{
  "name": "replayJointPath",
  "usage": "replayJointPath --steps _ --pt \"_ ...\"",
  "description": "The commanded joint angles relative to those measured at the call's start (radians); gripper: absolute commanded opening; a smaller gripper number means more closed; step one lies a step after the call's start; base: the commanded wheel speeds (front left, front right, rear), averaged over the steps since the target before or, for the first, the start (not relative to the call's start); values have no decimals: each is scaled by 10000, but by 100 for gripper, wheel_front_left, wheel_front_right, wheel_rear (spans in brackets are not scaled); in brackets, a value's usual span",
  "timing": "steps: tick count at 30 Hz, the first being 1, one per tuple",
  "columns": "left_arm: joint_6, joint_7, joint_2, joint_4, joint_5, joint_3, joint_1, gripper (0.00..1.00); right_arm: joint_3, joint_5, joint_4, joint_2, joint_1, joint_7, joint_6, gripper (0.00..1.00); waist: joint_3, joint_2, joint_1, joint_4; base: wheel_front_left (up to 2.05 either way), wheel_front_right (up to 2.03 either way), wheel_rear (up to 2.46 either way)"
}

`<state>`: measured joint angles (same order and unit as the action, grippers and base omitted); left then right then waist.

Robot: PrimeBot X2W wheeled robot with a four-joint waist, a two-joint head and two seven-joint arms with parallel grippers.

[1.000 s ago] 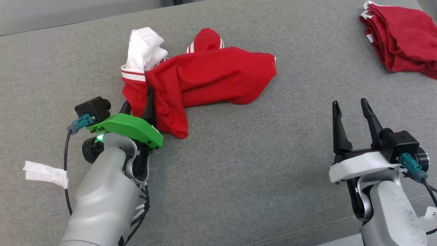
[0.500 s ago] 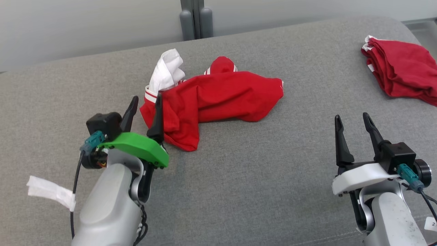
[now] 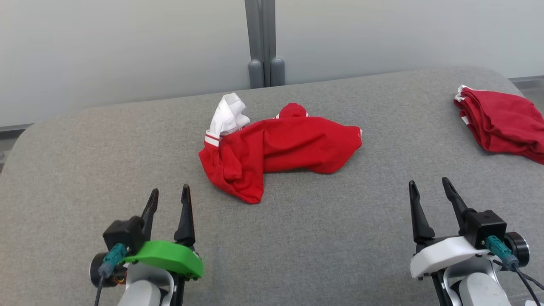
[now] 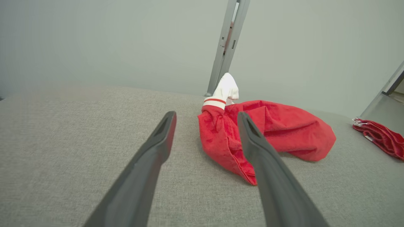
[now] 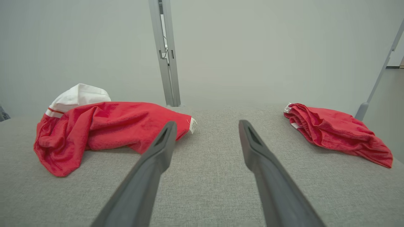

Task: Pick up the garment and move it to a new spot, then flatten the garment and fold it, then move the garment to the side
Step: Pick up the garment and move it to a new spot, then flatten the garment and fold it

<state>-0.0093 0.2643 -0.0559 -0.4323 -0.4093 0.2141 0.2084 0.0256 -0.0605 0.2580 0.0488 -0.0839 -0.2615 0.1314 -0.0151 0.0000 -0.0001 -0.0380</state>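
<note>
Grey cushion, red garment crumpled at 12; left gripper, right gripper gaping, empty. One-layer pinch might bunch it.

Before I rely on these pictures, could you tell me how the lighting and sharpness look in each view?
Head view: soft, even light, no glare; the red garment casts a thin shadow at its near edge. Left wrist view: the left gripper looks soft close up, the garment sharper. Right wrist view: the far edge of the grey surface fades hazily into the wall.
</note>
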Motion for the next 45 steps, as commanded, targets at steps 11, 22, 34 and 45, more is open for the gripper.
replayJointPath --steps 11,22,34,45 --pt "362 0 40 1204 468 -598 -1842 100 -343 -445 10 27 510 -46 -16 100 -158 0 1 133 0 0 0" --pt "561 0 45 1426 368 -295 -2043 100 -532 -465 163 29 407 -49 -15 100 -150 0 1 225 0 0 0" --pt "629 1 46 1483 362 -260 -2020 100 -563 -476 186 27 375 -50 -15 100 -83 0 1 206 0 0 0" --pt "363 -32 -6 1134 872 -73 -1030 100 -625 -482 109 29 214 -50 -15 100 183 0 1 -75 0 0 0"
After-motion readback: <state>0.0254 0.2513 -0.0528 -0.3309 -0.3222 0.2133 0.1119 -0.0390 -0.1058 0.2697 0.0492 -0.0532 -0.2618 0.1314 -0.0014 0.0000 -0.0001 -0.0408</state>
